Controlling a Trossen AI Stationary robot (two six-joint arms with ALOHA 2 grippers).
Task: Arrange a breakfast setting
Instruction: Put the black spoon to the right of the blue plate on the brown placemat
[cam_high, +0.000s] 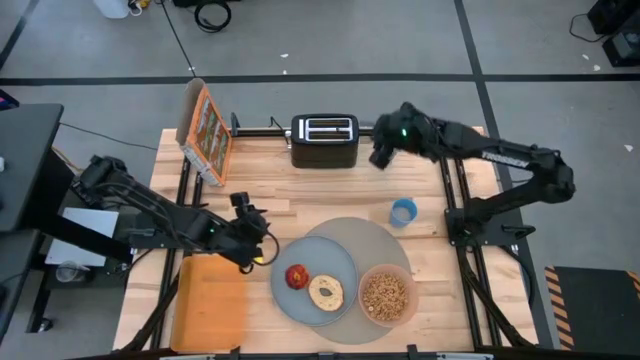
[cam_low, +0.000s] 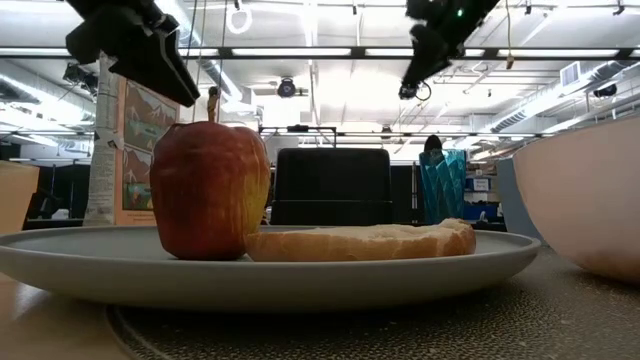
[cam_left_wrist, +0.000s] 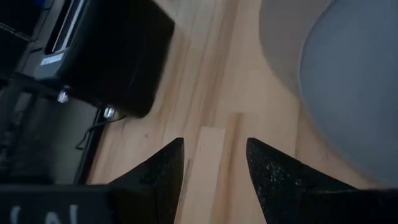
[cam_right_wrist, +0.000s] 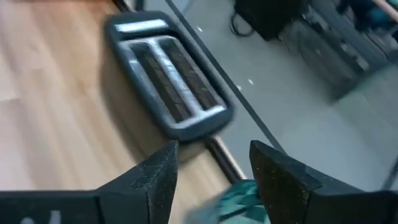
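Big round grey mat (cam_high: 385, 240) lying near the front edge of the pale wooden bench (cam_high: 260, 170). Grey-blue round plate (cam_high: 300, 300) resting on the mat's left part, overhanging its edge. On the plate, red apple (cam_high: 297, 276) standing upright, stem pointing up in the low view, with the ring-shaped bagel (cam_high: 326, 292) lying flat just beside it, hole facing up. Translucent pink bowl (cam_high: 386, 295) filled with brown cereal, sitting on the mat right of the plate. Small blue cup (cam_high: 403, 212) upright on bare bench just beyond the mat's far right edge.

Left tool (cam_high: 262, 240) hanging empty, fingers (cam_left_wrist: 158, 177) parted, over the bench just left of the plate, pointing right, between the black toaster (cam_high: 324, 140) and the plate. Right tool (cam_high: 381, 155) raised at the back of the bench just right of the toaster, fingers (cam_right_wrist: 280, 174) spread, holding nothing. Flat orange tray (cam_high: 212, 305) at the front left corner.
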